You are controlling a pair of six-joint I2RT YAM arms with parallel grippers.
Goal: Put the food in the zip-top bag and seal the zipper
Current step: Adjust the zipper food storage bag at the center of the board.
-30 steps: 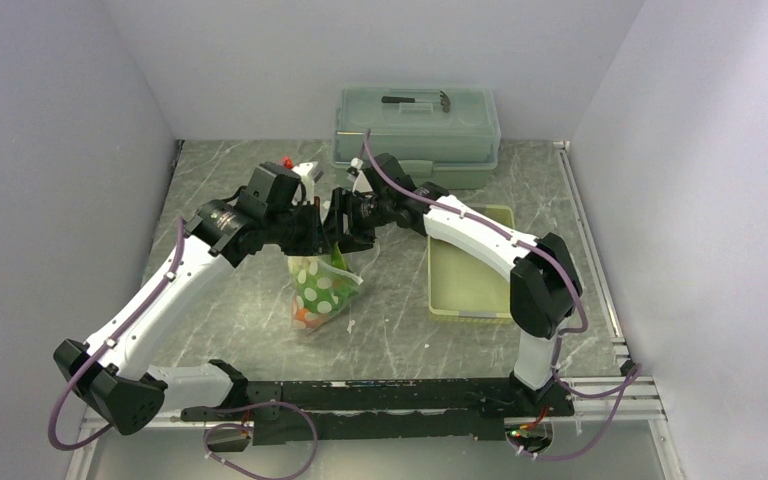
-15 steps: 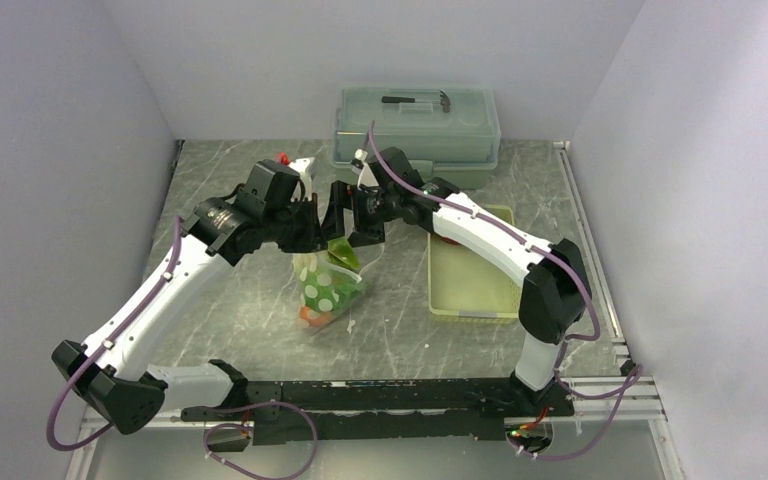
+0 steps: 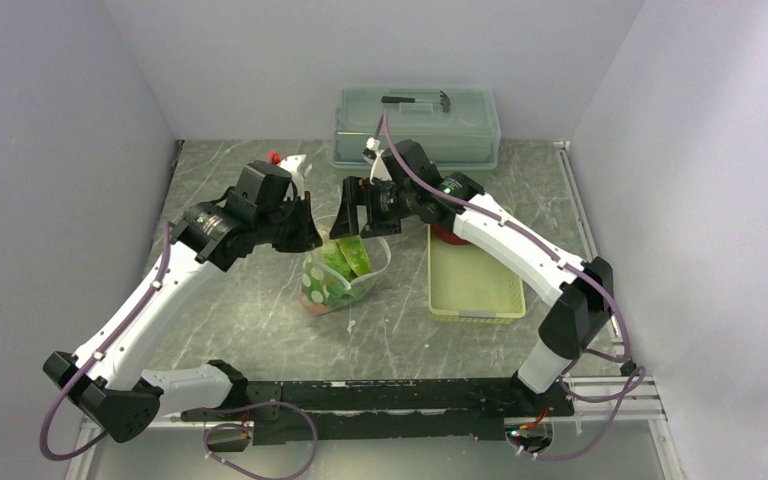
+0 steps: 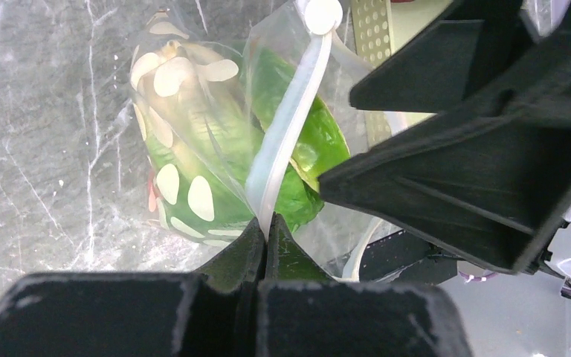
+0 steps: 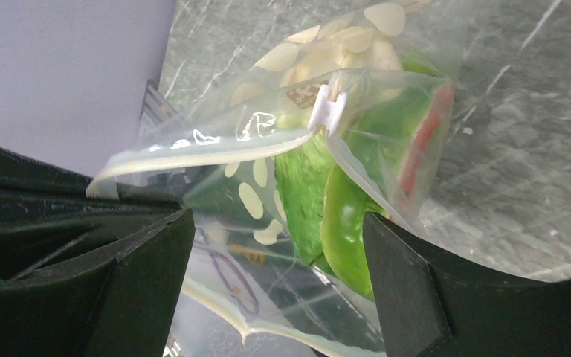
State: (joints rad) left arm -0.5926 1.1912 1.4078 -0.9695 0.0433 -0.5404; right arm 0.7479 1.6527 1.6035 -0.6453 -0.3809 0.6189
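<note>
The zip-top bag (image 3: 332, 283), clear with white polka dots, stands on the table with its mouth open upward. My left gripper (image 3: 306, 234) is shut on the zipper (image 4: 286, 123) at the bag's left rim. A white slider (image 5: 327, 111) sits on the strip. Leafy green lettuce (image 4: 301, 152) and a smooth green fruit (image 5: 346, 223) lie in the mouth, with the red watermelon slice (image 5: 427, 141) lower in the bag. My right gripper (image 3: 362, 222) is open over the mouth, its fingers (image 5: 405, 290) either side of the green food. An orange-red piece (image 3: 306, 305) shows at the bag's bottom.
The pale yellow-green perforated tray (image 3: 472, 285) lies right of the bag, with a red item (image 3: 446, 236) at its far end. The lidded grey-green box (image 3: 417, 122) stands at the back. A small red and white object (image 3: 285, 162) lies behind my left wrist.
My right arm has drawn back to the right and its gripper has risen off the bag. The left gripper has barely moved, and the mouth gapes wider.
</note>
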